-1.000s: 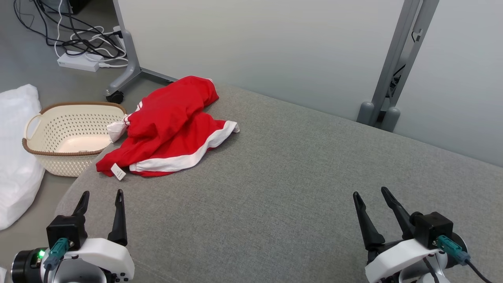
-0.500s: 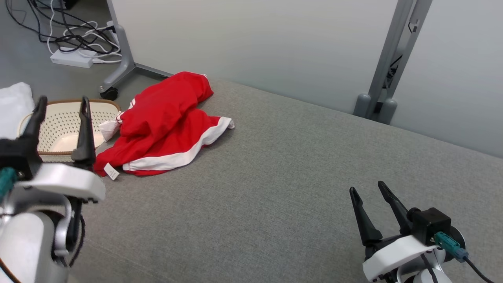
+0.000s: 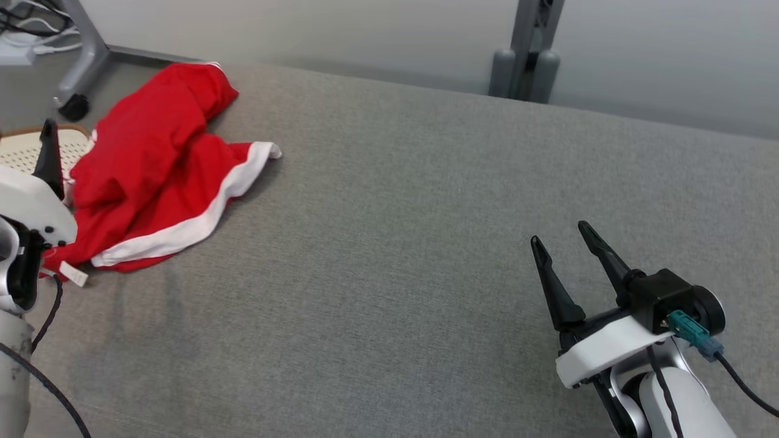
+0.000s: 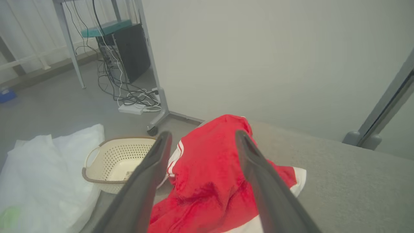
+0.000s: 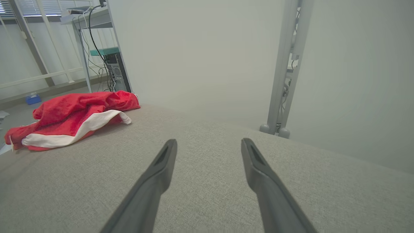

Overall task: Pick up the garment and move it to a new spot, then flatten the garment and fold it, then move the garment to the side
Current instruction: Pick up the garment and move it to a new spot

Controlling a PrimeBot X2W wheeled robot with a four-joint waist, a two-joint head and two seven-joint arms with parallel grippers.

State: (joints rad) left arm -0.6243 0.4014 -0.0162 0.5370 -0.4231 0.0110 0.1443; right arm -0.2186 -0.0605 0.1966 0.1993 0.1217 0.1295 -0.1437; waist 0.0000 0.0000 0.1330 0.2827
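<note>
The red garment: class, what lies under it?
The red garment rests crumpled on the grey cushioned surface, near its edge. Anything beneath its folds is covered.

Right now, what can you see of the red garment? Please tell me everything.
The red garment looks like soft knit cloth, with a broad white band along one edge and a small white tag at its near corner. It lies crumpled and bunched, not flattened, at the far left corner of the grey padded surface. Its left side, with thin white stripes, hangs toward the cream basket; contact there I cannot tell. The open left pincer points at it without holding it.
</note>
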